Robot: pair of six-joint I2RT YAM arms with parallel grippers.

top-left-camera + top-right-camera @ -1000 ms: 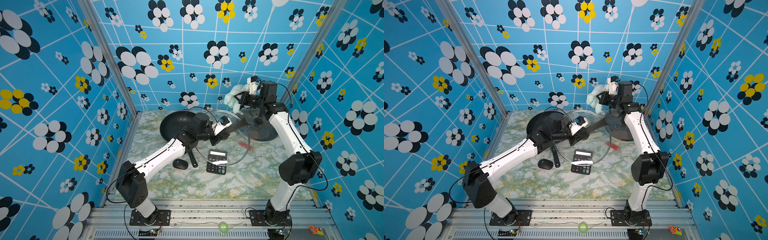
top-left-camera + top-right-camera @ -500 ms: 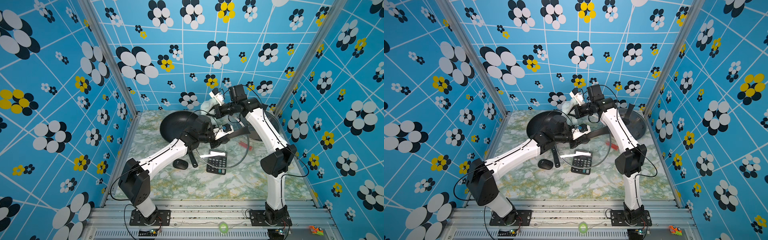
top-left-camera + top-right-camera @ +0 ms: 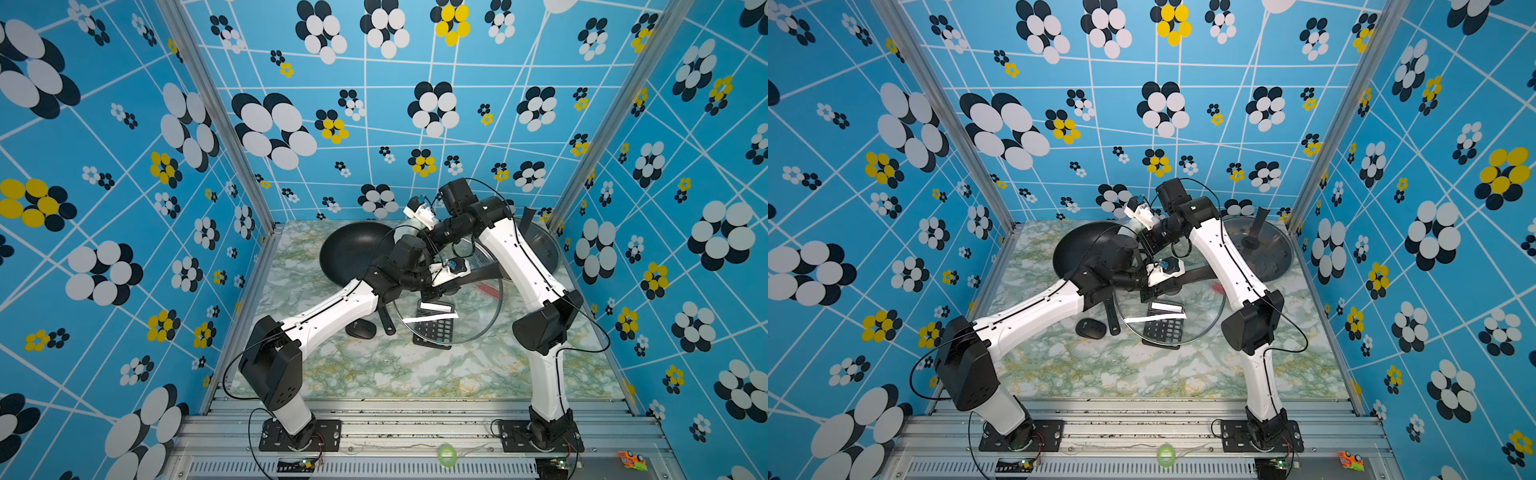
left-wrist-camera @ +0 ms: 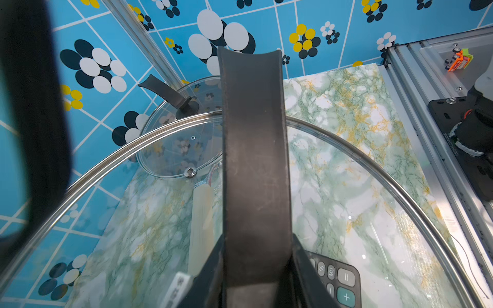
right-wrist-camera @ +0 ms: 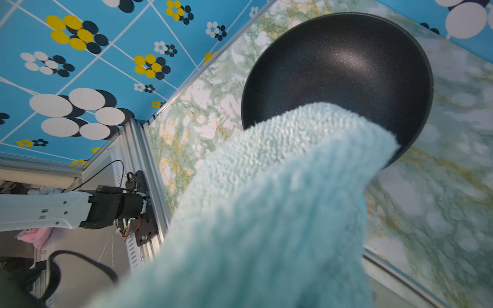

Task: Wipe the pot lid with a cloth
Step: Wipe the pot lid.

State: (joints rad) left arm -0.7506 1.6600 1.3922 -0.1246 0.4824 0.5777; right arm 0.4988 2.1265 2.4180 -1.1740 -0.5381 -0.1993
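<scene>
The left arm reaches from its base up and across the marbled table [image 3: 374, 374] to the middle of the workspace, forearm nearly level. The left gripper [image 4: 256, 277] is clamped on the black strap handle [image 4: 253, 160] of the glass pot lid [image 3: 473, 307], one finger on each side of it. The lid hangs clear of the table, over the black calculator [image 3: 434, 330], which shows through the glass. The right arm rises from its base, bends at a high elbow and leans back toward the rear wall, its wrist crossing above the left wrist. The right gripper [image 3: 1150, 243] is closed on the cloth [image 5: 280, 200], which hangs beside the black wok [image 3: 353, 257], near the lid's far edge; whether it touches the glass cannot be told. In the right wrist view the cloth fills the foreground and hides the fingers completely. In both top views the cloth is almost wholly covered by the two wrists. The left wrist view cuts the lid's rim off at both sides, and a dark blurred shape blocks one edge. A second glass lid [image 3: 536, 249] leans in the far right corner, half behind the right arm. A small red item [image 3: 488, 289] under the held lid is too small to identify.
</scene>
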